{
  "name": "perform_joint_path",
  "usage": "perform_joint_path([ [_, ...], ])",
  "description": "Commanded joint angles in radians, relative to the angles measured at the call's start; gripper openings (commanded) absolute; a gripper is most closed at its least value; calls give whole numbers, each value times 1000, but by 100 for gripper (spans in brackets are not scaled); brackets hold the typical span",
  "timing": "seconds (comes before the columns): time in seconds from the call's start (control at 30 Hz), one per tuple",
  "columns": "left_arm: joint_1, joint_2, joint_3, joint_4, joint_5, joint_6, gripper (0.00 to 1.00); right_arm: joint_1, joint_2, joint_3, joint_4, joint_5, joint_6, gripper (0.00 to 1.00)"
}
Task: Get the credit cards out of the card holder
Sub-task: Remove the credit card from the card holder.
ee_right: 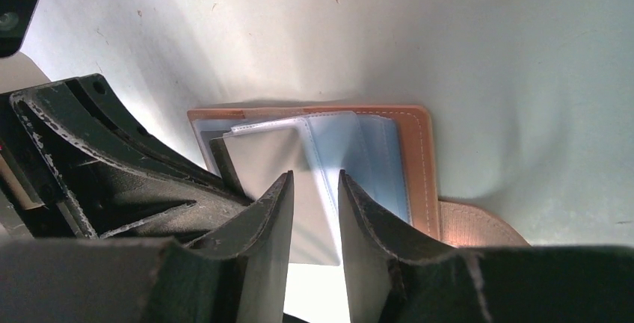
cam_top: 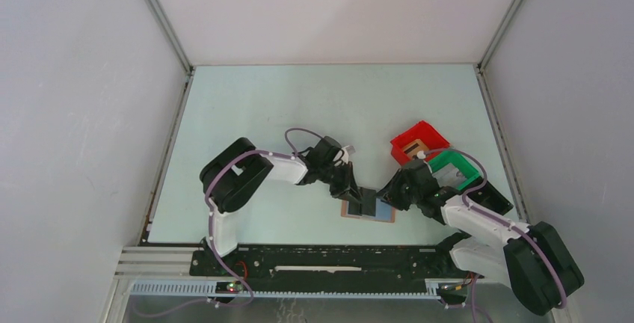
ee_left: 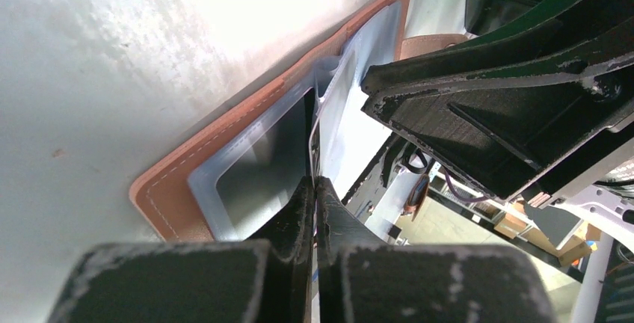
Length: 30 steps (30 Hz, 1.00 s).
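Observation:
The card holder [cam_top: 350,211] lies open on the table, tan outside [ee_right: 417,166] with blue-grey clear sleeves [ee_right: 359,151] inside. My left gripper [ee_left: 315,185] is shut on the edge of one clear sleeve [ee_left: 338,106], which stands up from the spine. My right gripper [ee_right: 315,185] hovers open over the same raised leaf, and a pale sheet shows in the gap without touching the fingers. In the top view the left gripper [cam_top: 364,202] and the right gripper [cam_top: 383,197] meet over the holder. I cannot tell a credit card apart from the sleeves.
A red bin [cam_top: 419,140] and a green bin [cam_top: 454,164] stand just behind the right arm. The holder's side tab [ee_right: 471,222] sticks out toward the right arm. The right gripper's fingers [ee_left: 486,114] crowd close to the left gripper.

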Motion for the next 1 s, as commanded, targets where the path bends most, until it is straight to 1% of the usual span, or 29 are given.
perform_joint_path([
  [0.0, 23, -43, -51, -32, -25, 31, 5, 4, 53, -47, -97, 58, -11, 38],
  [0.07, 23, -47, -60, -18, -22, 29, 14, 4, 57, -46, -94, 55, -13, 38],
  [0.13, 23, -51, -65, 1, -19, 23, 17, 4, 60, -44, -92, 52, -14, 38],
  [0.17, 22, -54, -67, 8, -19, 20, 16, 4, 59, -43, -92, 52, -14, 38],
  [0.2, 23, -54, -69, 15, -19, 18, 13, 5, 59, -42, -92, 52, -16, 38],
  [0.3, 24, -51, -68, 27, -16, 6, 2, 4, 55, -41, -94, 52, -16, 38],
  [0.33, 24, -51, -68, 31, -15, 3, 0, 4, 54, -41, -94, 52, -16, 38],
  [0.57, 24, -51, -76, 70, -2, -18, 0, 4, 53, -41, -95, 53, -15, 38],
  [0.6, 24, -49, -76, 72, -2, -20, 3, 4, 54, -41, -94, 53, -14, 38],
  [0.73, 24, -49, -82, 71, -7, -24, 29, 5, 48, -41, -95, 50, -13, 38],
  [0.77, 23, -48, -84, 70, -8, -25, 34, 4, 44, -41, -98, 49, -11, 38],
  [0.83, 24, -45, -84, 72, -7, -25, 36, 5, 20, -38, -105, 43, -10, 38],
  [0.97, 24, -41, -84, 79, -4, -29, 34, 4, -80, -34, -137, 53, -2, 38],
])
